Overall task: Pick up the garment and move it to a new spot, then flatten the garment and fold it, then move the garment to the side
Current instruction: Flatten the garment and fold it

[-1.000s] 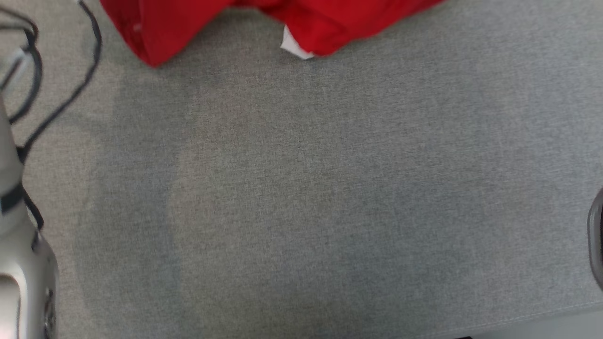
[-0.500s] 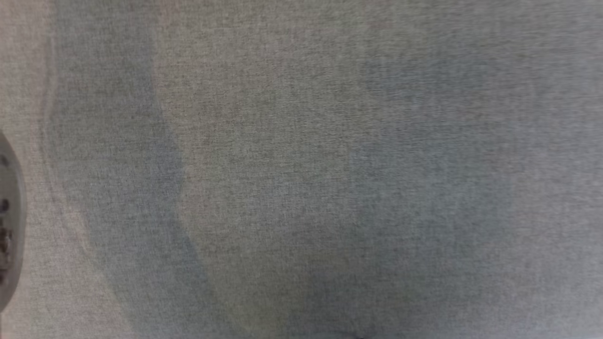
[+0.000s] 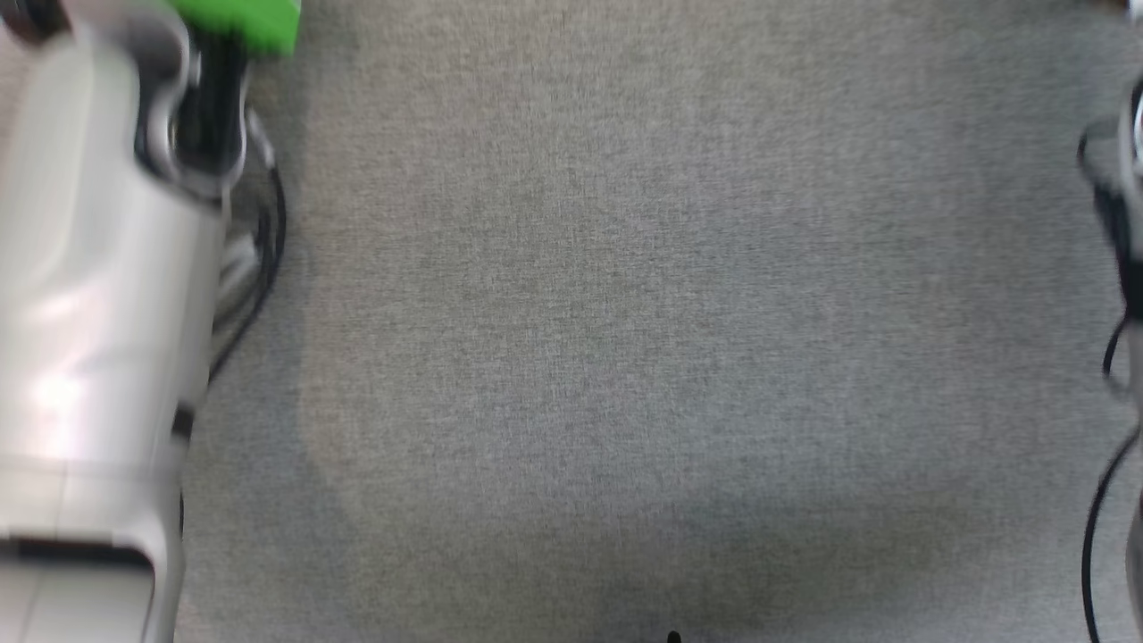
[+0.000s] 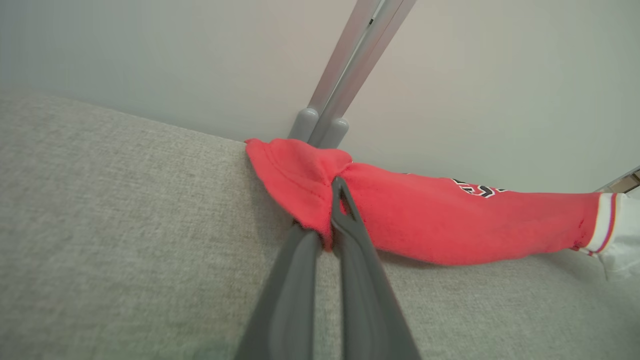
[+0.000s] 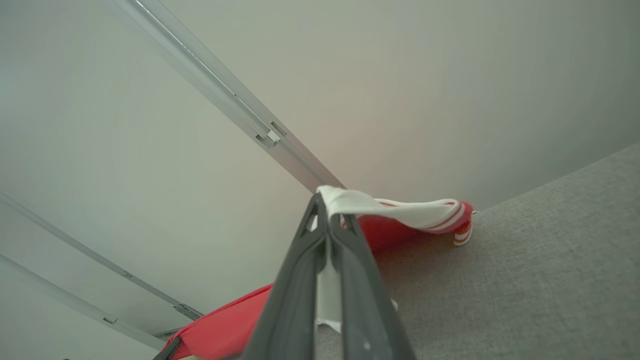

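Observation:
The garment (image 4: 450,225) is a red top with black and white lettering and a white, striped cuff, stretched low over the grey cloth table (image 4: 100,200). In the left wrist view my left gripper (image 4: 334,200) is shut on a bunched red corner of it, near the table's far edge. My right gripper (image 5: 327,205) is shut on a white part of the garment (image 5: 380,205), with red cloth and striped trim hanging behind the fingers. The garment is out of the head view, where my pale left forearm (image 3: 98,295) lies along the left edge.
A wall with aluminium rails (image 5: 225,95) stands right behind the table's far edge. A post (image 4: 345,60) rises behind the garment. A green part (image 3: 241,22) and black cables sit by my left wrist. My right arm (image 3: 1130,223) with cables shows at the right edge.
The head camera has moved: the red garment at the top a second ago has left its view, and both forearms now show at the sides.

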Robot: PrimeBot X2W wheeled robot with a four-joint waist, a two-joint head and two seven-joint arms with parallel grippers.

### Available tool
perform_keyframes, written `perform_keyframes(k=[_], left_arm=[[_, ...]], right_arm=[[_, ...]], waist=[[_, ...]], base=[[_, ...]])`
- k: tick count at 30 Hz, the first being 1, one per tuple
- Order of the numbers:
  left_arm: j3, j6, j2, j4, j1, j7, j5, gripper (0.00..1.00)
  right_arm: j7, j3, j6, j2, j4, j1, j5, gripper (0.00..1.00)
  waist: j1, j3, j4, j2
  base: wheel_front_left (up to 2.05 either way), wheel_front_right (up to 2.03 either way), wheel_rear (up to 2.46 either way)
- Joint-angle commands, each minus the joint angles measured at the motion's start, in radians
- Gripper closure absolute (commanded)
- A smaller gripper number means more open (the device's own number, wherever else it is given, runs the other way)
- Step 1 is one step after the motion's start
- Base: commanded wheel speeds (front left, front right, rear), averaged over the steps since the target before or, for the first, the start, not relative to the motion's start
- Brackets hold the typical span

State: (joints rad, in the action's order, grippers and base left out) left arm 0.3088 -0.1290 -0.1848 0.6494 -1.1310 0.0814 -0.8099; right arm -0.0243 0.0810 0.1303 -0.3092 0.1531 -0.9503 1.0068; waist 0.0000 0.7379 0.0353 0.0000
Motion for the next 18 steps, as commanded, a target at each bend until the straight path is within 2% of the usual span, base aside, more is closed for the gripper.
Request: perform_keyframes(k=[1,5,7,10,14,18], left_arm=[[0.007,-0.002,-0.028,-0.042,0.092,0.004,-0.04,1.0],[0.023,-0.002,-0.083,-0.189,0.382,-0.01,-0.115,1.0],[0.031,0.018,-0.105,-0.267,0.54,-0.015,-0.124,1.0],[0.045,0.086,-0.127,-0.408,0.796,-0.028,-0.143,1.0],[0.06,0.182,-0.135,-0.569,1.087,-0.003,-0.142,1.0],[0.077,0.246,-0.112,-0.665,1.278,0.031,-0.144,1.0]], right_arm=[[-0.022,-0.003,0.001,-0.006,-0.036,0.088,0.035,1.0],[-0.045,-0.004,0.001,-0.035,-0.133,0.368,0.102,1.0],[-0.051,-0.01,0.001,-0.047,-0.164,0.52,0.108,1.0],[-0.042,-0.017,0.001,-0.059,-0.2,0.752,0.104,1.0],[-0.037,0.001,0.001,-0.072,-0.202,1.007,0.035,1.0],[-0.053,0.029,0.001,-0.053,-0.193,1.159,-0.011,1.0]], waist=[[0.0,-0.184,-0.05,0.0],[0.0,-0.369,-0.08,0.0],[0.0,-0.45,-0.093,0.0],[0.0,-0.53,-0.115,0.0],[0.0,-0.573,-0.133,0.0],[0.0,-0.586,-0.14,0.0]], base=[[0.0,0.0,0.0],[0.0,0.0,0.0],[0.0,0.0,0.0],[0.0,0.0,0.0],[0.0,0.0,0.0],[0.0,0.0,0.0]])
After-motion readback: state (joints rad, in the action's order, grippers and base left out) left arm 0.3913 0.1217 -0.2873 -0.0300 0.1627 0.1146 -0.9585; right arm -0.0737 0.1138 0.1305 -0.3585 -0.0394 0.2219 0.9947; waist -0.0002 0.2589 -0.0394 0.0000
